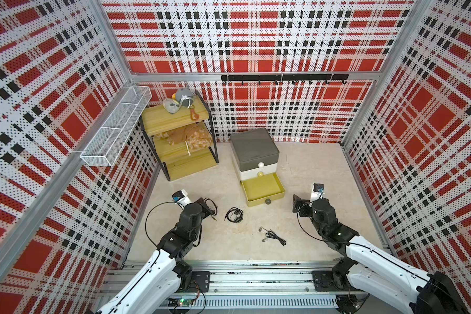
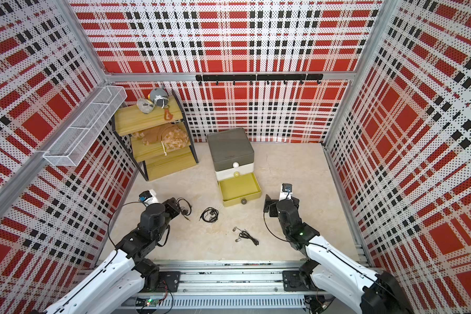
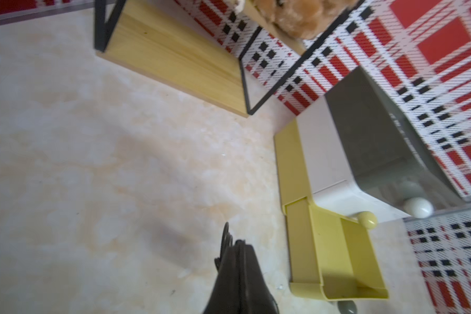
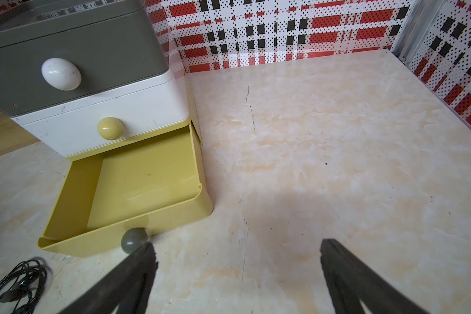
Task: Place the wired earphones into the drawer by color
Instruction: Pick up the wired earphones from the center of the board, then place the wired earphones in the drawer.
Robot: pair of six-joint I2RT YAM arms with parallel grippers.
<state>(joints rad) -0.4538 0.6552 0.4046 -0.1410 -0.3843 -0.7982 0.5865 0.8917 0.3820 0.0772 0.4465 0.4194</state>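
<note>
No legible txt, no labels, no nos.

You have a wooden shelf (image 1: 158,121) with three boards and a black frame standing in the far left corner of the beige marbled table (image 1: 310,168). On its top board a grey soft toy (image 1: 185,95) and a paler soft toy (image 1: 171,105) lie touching each other, and a small orange piece (image 1: 194,115) lies at the front edge. A brown soft toy (image 1: 193,137) lies on the middle board. On the left wall you see a white wire basket (image 1: 117,125) with three compartments. A black rail of hooks (image 1: 283,77) runs along the back wall. The walls (image 1: 256,32) carry a red, white and black check pattern with small holes. A metal track (image 1: 256,280) crosses the near edge.
</note>
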